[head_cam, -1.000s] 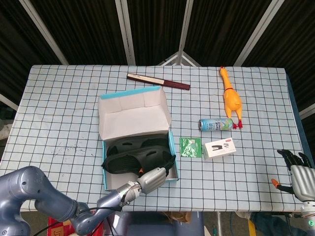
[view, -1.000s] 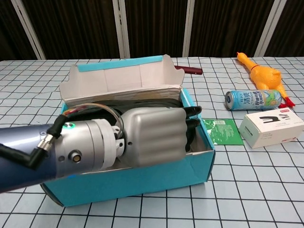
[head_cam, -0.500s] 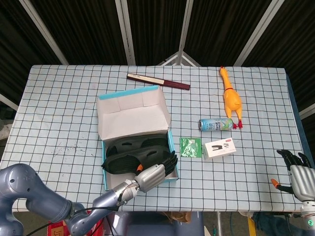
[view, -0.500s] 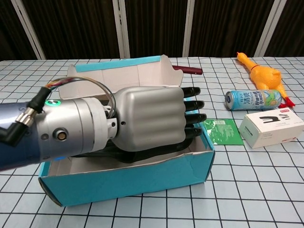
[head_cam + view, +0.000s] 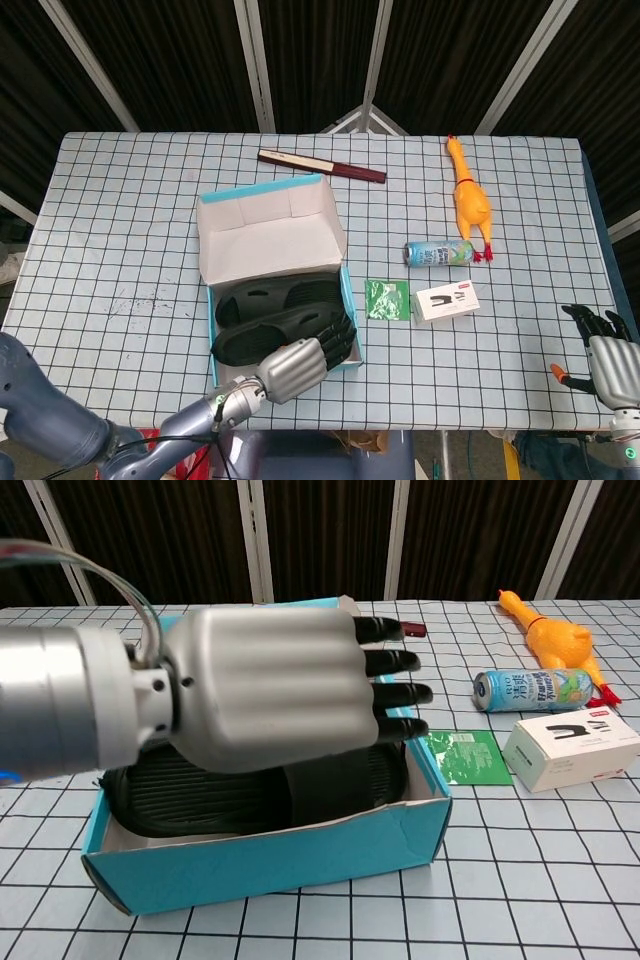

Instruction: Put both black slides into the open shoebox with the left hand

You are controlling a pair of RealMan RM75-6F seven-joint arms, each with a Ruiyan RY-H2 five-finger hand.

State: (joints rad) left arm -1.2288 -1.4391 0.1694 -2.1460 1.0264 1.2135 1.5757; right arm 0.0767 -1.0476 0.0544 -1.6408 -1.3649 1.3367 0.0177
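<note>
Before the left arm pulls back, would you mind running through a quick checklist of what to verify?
1. Both black slides inside the shoebox: ok, both lie side by side in it.
2. Left hand holds nothing: ok, fingers extended, nothing between them.
3. Left hand clear of the slides: cannot tell; fingertips overlap the box edge in the head view.
4. Slides lying flat under the box rim: ok in the chest view.
5. Right hand out of the way: ok, at the table's right edge, away from the box.
</note>
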